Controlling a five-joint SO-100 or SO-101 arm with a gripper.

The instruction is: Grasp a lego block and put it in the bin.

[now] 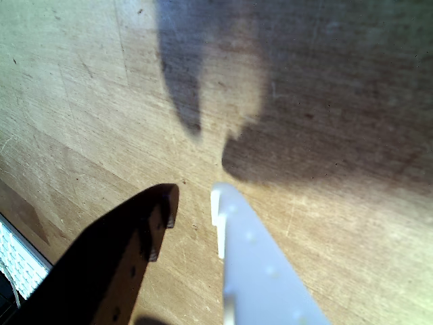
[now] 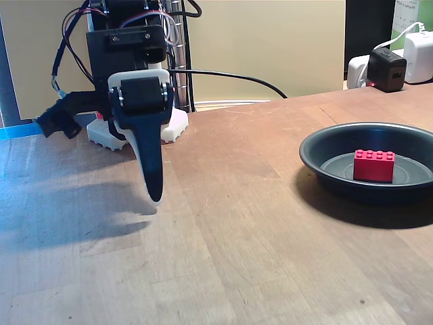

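- The bin [image 2: 318, 145] sits on the wooden table [image 2: 223, 223] at the right of the fixed view, well apart from me. It is a shallow, round, dark pan with a rolled rim.
- Contents of the bin: one lego block [image 2: 373, 164] — red, studs up, resting on the pan floor near the centre. I can make out nothing else inside.
- My gripper [image 2: 155, 195] hangs at the left of the fixed view, pointed down at the table, its tip just above the wood, with its shadow on the surface below.
- In the wrist view my gripper [image 1: 193, 200] shows two fingers: a black finger [image 1: 128, 250] at left and a white finger [image 1: 257, 264] at right. The tips stand slightly apart with bare wood visible between them — nothing is held.
- Behind the bin, at the table's far right edge, stand a black charger cube [image 2: 386, 68] and white adapters [image 2: 419, 55] with a cable.
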